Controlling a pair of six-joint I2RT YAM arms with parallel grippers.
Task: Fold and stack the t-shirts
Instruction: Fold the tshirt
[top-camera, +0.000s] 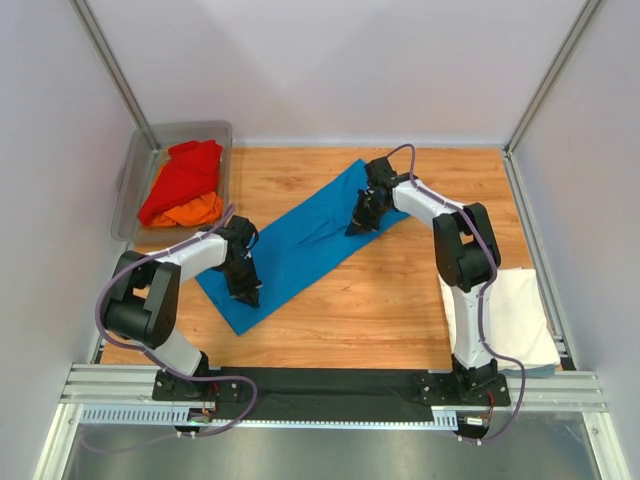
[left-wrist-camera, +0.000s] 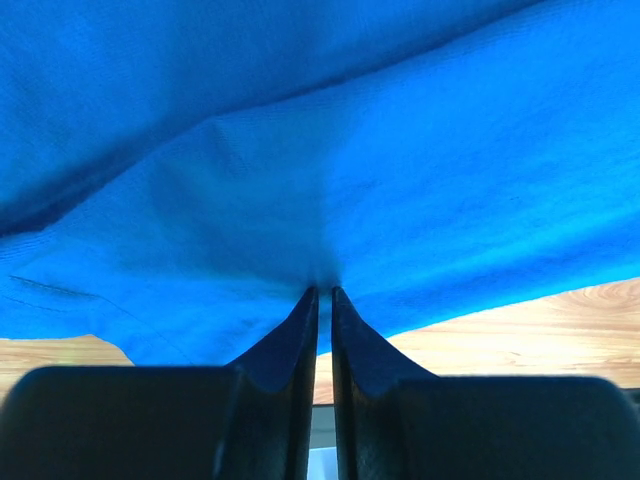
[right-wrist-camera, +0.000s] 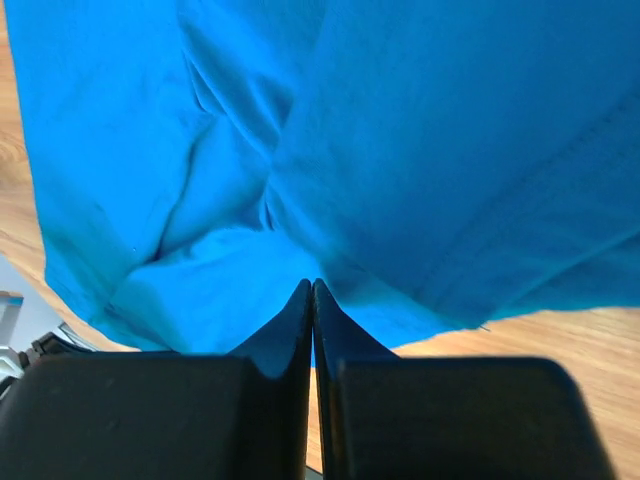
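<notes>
tightly, grippers (top-camera: 248, 297) (top-camera: 358, 228) on blue t-shirt (top-camera: 300, 255) edges

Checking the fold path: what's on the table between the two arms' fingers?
Only the blue shirt, lying as a long strip from the left fingers to the right fingers; the top view shows it.

free: bare table (top-camera: 390, 320) near-centre and far-right strip | blocked: blue t-shirt (top-camera: 300, 245) diagonal across middle; tub (top-camera: 135, 185) in far-left corner; white t-shirt (top-camera: 520, 310) at near-right edge | sides: 2 walls (top-camera: 590, 200) close
</notes>
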